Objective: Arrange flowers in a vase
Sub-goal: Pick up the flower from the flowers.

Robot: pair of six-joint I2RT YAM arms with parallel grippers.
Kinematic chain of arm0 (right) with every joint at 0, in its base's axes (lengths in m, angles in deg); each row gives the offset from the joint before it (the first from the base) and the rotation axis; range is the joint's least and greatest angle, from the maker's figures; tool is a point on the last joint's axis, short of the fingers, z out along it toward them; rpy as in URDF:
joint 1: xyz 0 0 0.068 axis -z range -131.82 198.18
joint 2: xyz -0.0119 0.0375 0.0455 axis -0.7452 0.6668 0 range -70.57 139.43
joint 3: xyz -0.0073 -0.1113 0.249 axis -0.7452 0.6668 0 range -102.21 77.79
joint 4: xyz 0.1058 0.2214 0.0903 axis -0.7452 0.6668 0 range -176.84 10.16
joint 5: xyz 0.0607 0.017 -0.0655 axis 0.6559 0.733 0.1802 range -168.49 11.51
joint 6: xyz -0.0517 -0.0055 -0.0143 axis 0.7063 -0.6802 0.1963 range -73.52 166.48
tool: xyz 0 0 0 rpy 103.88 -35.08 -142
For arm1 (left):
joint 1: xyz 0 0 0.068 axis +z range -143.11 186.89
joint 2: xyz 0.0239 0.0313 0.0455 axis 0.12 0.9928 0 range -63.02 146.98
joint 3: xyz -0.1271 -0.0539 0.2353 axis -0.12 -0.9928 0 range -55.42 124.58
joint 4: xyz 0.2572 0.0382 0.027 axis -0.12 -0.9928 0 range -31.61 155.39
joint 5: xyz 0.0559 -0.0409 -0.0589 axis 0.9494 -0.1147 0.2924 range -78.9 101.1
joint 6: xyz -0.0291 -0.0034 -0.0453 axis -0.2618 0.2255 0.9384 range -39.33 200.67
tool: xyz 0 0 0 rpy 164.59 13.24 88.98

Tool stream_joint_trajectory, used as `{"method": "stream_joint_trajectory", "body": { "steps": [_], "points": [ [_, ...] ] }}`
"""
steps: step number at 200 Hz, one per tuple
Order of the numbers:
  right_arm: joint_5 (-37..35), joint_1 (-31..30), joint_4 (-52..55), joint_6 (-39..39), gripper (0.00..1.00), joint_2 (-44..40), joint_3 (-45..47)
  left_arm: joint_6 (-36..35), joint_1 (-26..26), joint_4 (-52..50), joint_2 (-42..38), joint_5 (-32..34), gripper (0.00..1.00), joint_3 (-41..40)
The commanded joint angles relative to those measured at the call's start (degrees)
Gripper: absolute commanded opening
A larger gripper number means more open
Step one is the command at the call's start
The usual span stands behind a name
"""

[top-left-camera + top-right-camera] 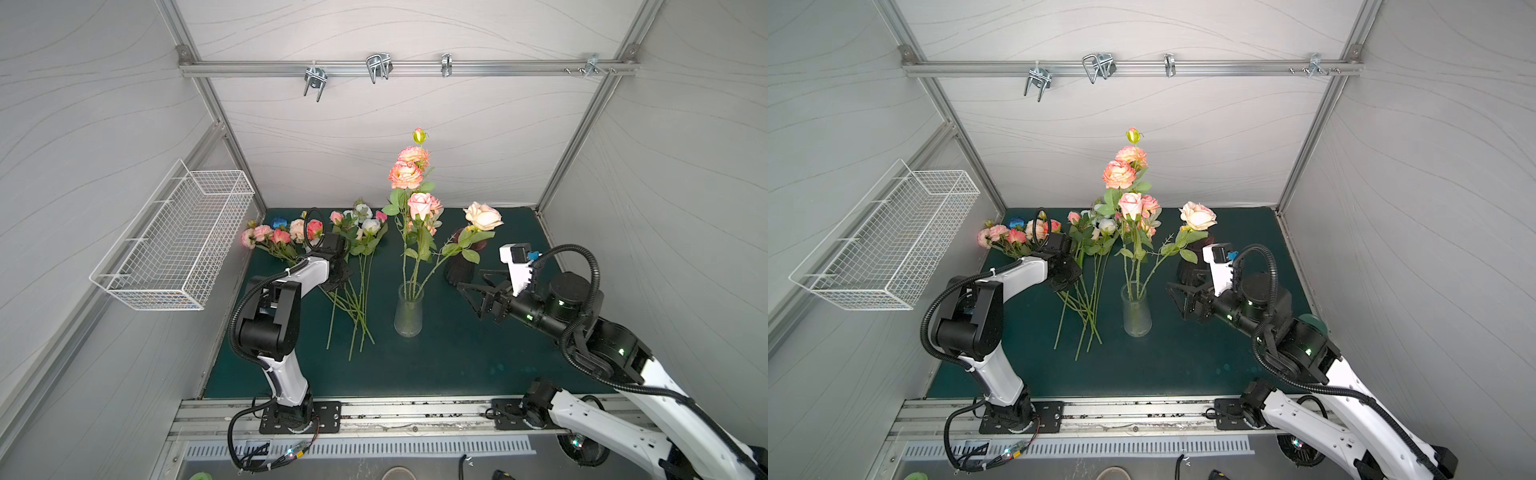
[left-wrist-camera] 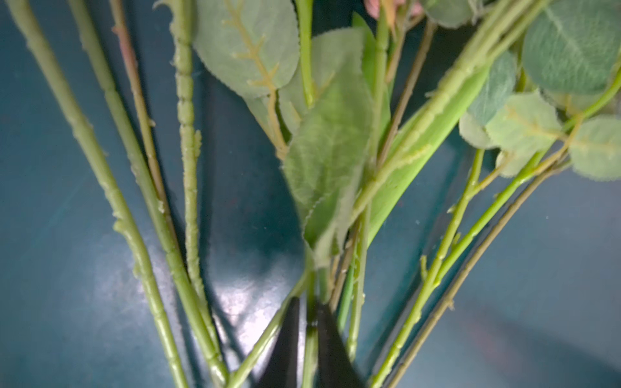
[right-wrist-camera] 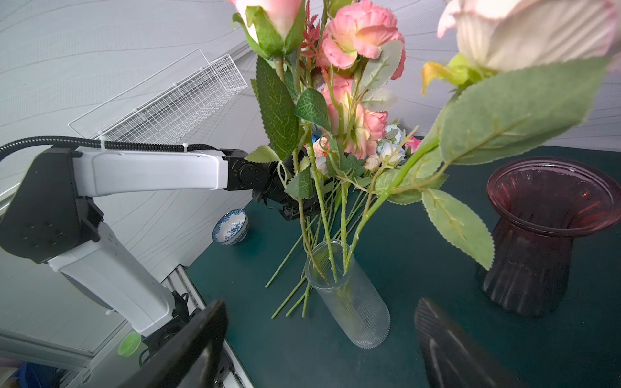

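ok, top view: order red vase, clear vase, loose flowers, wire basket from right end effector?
From right end effector:
1. Red vase, just beyond.
2. Clear vase, mid-mat.
3. Loose flowers, mat's left.
4. Wire basket, left wall.

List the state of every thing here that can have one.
left tool: shut on a stem of the loose flowers
right tool: open, holding nothing
clear vase: upright, holding the arranged flowers
dark red vase: upright, no stems in it
loose flowers: lying on the mat
blue-and-white bowl: upright
wire basket: hung on the side wall
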Motion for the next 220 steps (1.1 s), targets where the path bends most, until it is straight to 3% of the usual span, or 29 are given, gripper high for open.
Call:
{"method": "stream_joint_trajectory", "body": {
  "steps": [1,43,87,118,143,179,220],
  "points": [
    [-0.51,0.0,1.18,0.82,0.89,-0.34,-0.5,0.73,-0.24,1.0,-1.2,2.03,0.0,0.86],
    [-0.78,0.07,1.64,0.93,0.89,-0.67,-1.03,1.78,-0.22,1.14,-12.9,4.09,0.0,-1.78],
    [-0.71,0.11,1.99,1.21,0.89,-1.04,-1.81,-1.93,-2.4,-1.64,-33.56,8.78,0.0,-3.73],
    [-0.75,0.16,1.84,1.48,0.89,-1.01,-2.4,-6.31,-9.23,-2.95,-47.89,16.3,0.0,-2.36],
    [-0.57,0.29,1.77,1.57,0.89,-0.8,-3.21,-10.96,-18.43,-0.16,-56.29,23.54,0.0,0.67],
    [-0.08,0.28,2.02,1.35,0.89,-0.05,-4.38,-20.44,-31.58,11.07,-59.34,27.64,0.0,4.99],
    [-0.25,0.27,2.15,0.9,0.89,0.57,-5.33,-26.97,-37.02,24.96,-53.27,25.51,0.0,4.62]
  ]
}}
